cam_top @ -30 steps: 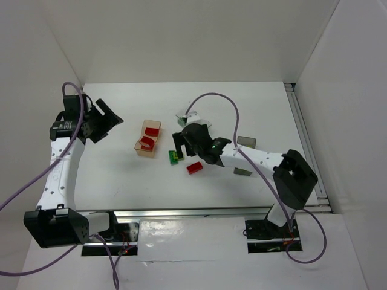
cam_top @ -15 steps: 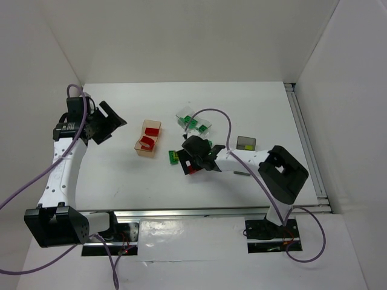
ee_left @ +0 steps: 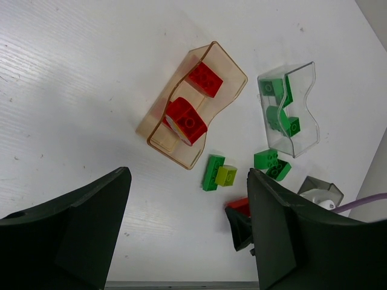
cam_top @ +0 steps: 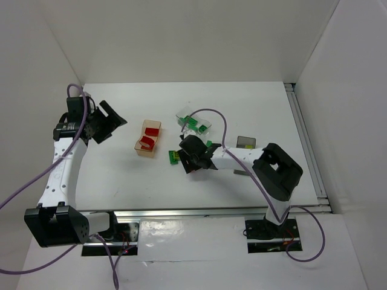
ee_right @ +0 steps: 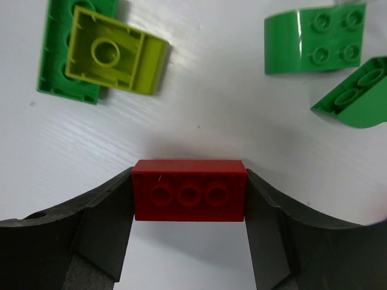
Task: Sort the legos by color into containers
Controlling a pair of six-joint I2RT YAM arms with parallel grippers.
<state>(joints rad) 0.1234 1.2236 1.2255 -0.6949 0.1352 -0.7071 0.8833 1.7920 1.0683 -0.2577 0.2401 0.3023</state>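
My right gripper (ee_right: pixel 188 202) is shut on a red lego (ee_right: pixel 188 198) lying on the table, with a finger pressed against each end. Just beyond it lie a yellow-green lego (ee_right: pixel 115 57) on top of a green one (ee_right: pixel 57 54), and two more green legos (ee_right: pixel 314 42) to the right. The tan container (ee_left: pixel 227 66) holds three red legos (ee_left: pixel 186 121). In the clear container (ee_left: pixel 305 90) are green legos (ee_left: pixel 278 112). The dark grey container (cam_top: pixel 245 142) stands to the right. My left gripper (ee_left: pixel 187 229) hangs open and empty above the table's left side.
The right arm (cam_top: pixel 242 158) stretches low across the table between the dark grey container and the loose legos. A metal rail (cam_top: pixel 305 145) runs along the table's right edge. White walls close in the back and both sides.
My right gripper has come down from beside the clear container to the red lego and closed its fingers on it. The left arm has barely moved.
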